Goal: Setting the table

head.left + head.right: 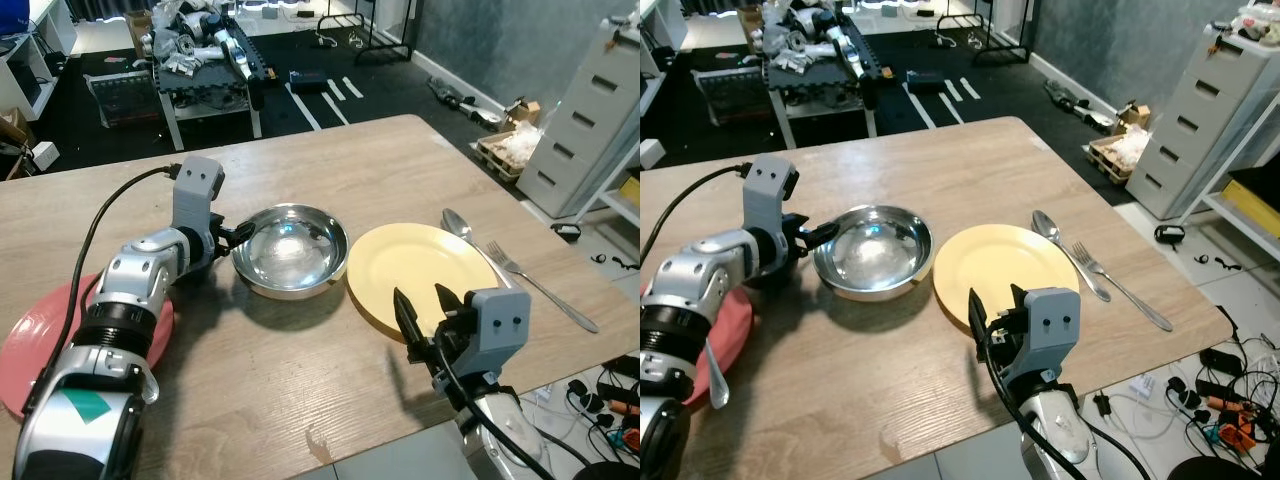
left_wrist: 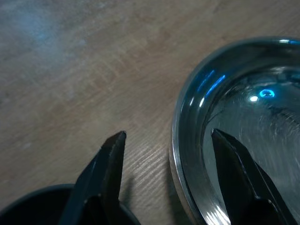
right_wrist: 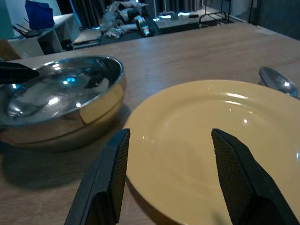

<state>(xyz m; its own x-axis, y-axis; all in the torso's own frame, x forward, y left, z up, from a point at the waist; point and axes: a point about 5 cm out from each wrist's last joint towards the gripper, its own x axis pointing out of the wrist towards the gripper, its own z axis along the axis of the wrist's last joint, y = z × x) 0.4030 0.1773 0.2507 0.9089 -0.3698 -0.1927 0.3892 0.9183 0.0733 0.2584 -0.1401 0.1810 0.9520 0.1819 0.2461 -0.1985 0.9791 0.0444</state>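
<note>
Pink plate (image 1: pixel 30 335) half lost under the left arm, its outer rim cut by the frame edge. Steel bowl (image 2: pixel 243 126) runs off the left wrist pic, far side unseen; wood beyond it blurred. Yellow plate (image 3: pixel 206 140) cut off at bottom and right in the right wrist view; spoon (image 3: pixel 277 80) shows bowl end only. Clutter on the far black bench (image 1: pixel 205 55) too small to ID.

Bowl (image 1: pixel 290 250) left of plate (image 1: pixel 420 275) on table (image 1: pixel 340 170), spoon (image 1: pixel 462 229) and fork (image 1: pixel 540 285) right of plate
</note>
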